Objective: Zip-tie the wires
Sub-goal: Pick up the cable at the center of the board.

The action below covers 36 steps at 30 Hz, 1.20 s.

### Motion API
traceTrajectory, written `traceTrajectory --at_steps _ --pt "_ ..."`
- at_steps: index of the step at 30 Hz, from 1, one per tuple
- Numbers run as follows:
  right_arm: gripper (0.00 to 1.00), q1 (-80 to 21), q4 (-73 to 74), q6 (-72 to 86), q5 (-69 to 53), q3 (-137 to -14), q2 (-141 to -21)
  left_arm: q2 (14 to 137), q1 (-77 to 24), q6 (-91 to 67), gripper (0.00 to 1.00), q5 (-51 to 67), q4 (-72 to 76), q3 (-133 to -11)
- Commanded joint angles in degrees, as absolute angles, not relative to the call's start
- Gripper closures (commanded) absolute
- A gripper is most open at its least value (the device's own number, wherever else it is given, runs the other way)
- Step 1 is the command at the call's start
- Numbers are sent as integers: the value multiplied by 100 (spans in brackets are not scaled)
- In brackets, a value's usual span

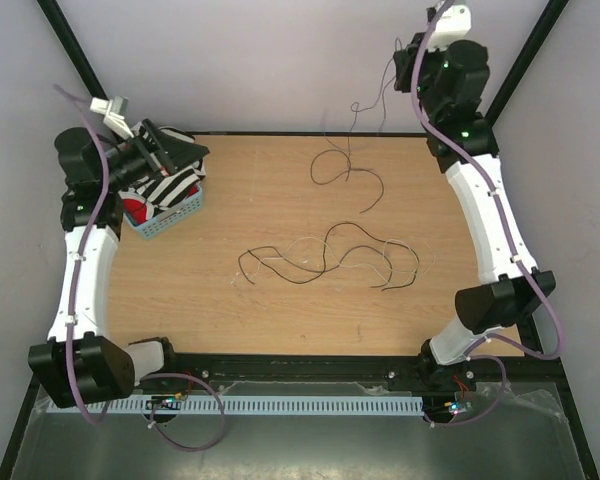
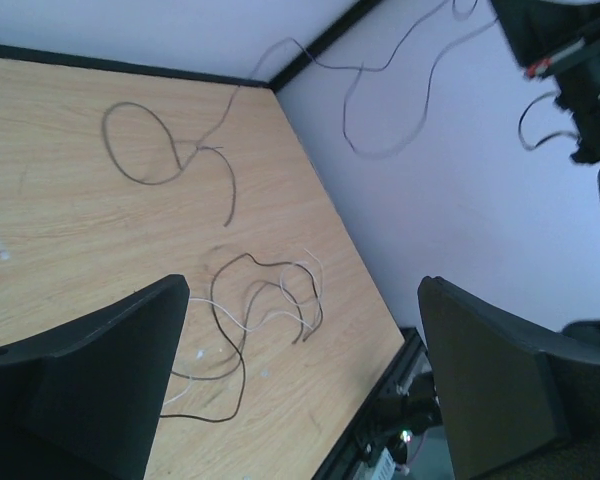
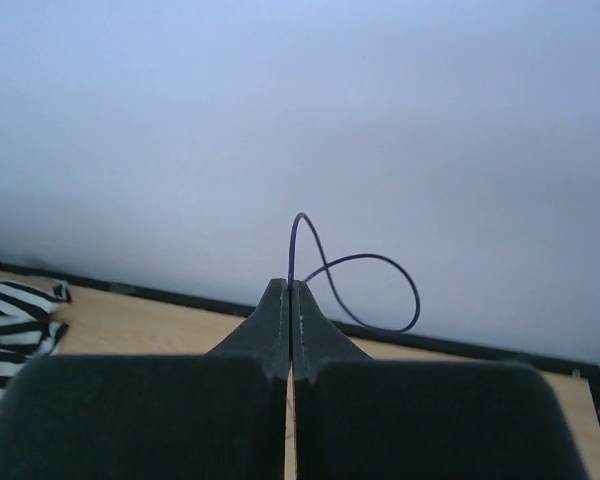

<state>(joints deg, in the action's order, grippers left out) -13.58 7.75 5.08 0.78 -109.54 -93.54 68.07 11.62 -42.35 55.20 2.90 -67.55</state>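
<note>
Right now my right gripper [image 3: 290,288] is raised at the far right corner of the bench [image 1: 230,320]. It is clenched tight on one thin dark strand [image 3: 292,240], which rises from between the closed fingertips and curls into a loop against the pale wall. From above, that strand hangs from the gripper toward the bench's far edge, where it seems to run on into a dark curl [image 1: 345,170] lying on the wood. My left gripper [image 2: 302,295] is released, its fingers spread wide with nothing between them. It is held above a blue basket [image 1: 165,228] at the far left, which holds a black-and-white striped cloth [image 1: 170,185]. Most of the wires [image 1: 330,255] lie in a loose tangle of dark and pale strands near the middle of the bench, apart from both grippers.
</note>
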Motion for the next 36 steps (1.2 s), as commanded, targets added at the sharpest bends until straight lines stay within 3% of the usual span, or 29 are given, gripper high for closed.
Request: traceTrajectory --at_steps 1,12,28,36 --pt "100 -1345 917 401 -393 -11543 -9183 6922 682 -3987 1 5777 628 -7008" --pt "100 -1345 1002 710 -814 -12284 -8847 7148 -340 -3212 1 5460 637 -7054" --pt "100 -1343 710 2046 -3048 -11001 -7047 6115 -1243 -2341 1 4594 1250 -5419" --pt "100 -1344 -484 3492 -4041 -10377 -6554 5850 -2392 -2471 1 3611 2472 -4426"
